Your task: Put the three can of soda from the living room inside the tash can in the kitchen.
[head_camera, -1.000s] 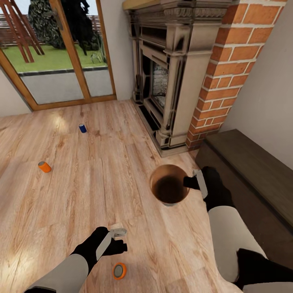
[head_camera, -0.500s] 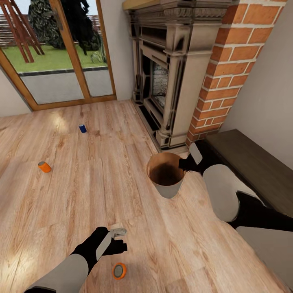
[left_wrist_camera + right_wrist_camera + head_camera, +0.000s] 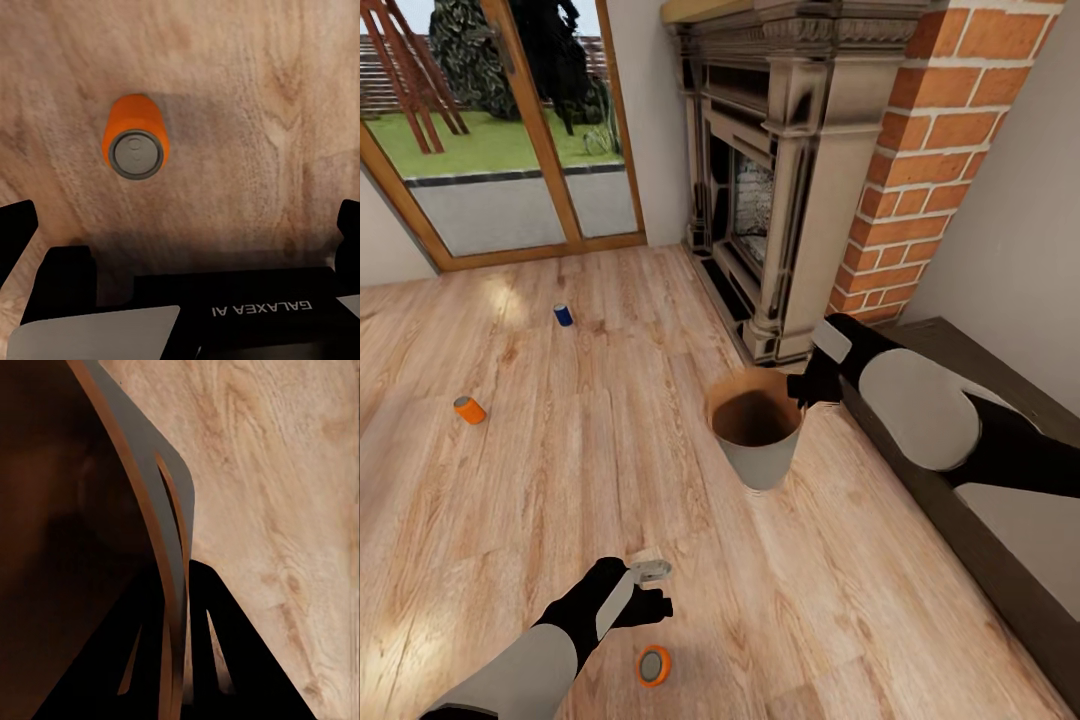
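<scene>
The copper-brown trash can (image 3: pixel 756 432) hangs above the wood floor in front of the fireplace, its dark inside showing. My right gripper (image 3: pixel 801 389) is shut on its rim; the right wrist view shows the rim wall (image 3: pixel 166 532) pinched between the two dark fingers (image 3: pixel 225 660). One orange soda can (image 3: pixel 653 665) stands upright on the floor just below my left gripper (image 3: pixel 658 590). In the left wrist view that can (image 3: pixel 135 144) lies ahead of the open gripper (image 3: pixel 180 225). A second orange can (image 3: pixel 469 409) lies at the left. The dark blue can (image 3: pixel 563 315) stands farther back.
The ornate fireplace (image 3: pixel 760 200) and red brick chimney (image 3: pixel 920 170) rise close behind the bin. A dark low bench (image 3: pixel 1000 410) runs along the right wall under my right arm. Glass doors (image 3: pixel 490 130) close the far left.
My right arm has lifted the trash can and carried it back toward the fireplace, the elbow swinging up and right. The left arm and the cans have not moved.
</scene>
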Robot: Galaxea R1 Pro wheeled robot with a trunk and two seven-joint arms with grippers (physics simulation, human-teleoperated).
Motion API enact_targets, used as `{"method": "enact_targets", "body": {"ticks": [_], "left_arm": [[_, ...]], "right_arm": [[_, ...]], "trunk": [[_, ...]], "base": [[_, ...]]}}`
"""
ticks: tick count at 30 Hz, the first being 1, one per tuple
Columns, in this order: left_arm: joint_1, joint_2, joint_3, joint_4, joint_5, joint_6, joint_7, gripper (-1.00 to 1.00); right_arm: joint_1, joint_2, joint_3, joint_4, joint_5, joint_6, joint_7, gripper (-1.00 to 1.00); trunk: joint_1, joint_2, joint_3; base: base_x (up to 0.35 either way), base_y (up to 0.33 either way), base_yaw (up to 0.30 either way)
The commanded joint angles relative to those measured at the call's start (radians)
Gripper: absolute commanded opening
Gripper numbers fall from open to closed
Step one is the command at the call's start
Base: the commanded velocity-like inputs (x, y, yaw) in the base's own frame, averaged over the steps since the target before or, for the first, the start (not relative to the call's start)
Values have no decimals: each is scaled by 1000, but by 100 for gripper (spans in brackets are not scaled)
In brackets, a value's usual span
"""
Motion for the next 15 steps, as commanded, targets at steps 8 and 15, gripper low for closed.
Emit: {"method": "enact_targets", "body": {"ticks": [8, 15], "left_arm": [[0, 0, 0, 0, 0, 0, 0, 100], [0, 0, 0, 0, 0, 0, 0, 100]], "right_arm": [[-124, 1, -17, 68, -27, 0, 4, -100], [-218, 10, -28, 85, -27, 0, 3, -100]], "trunk": [[0, 0, -4], [0, 0, -8]], "base": [[0, 0, 0], [0, 0, 0]]}}
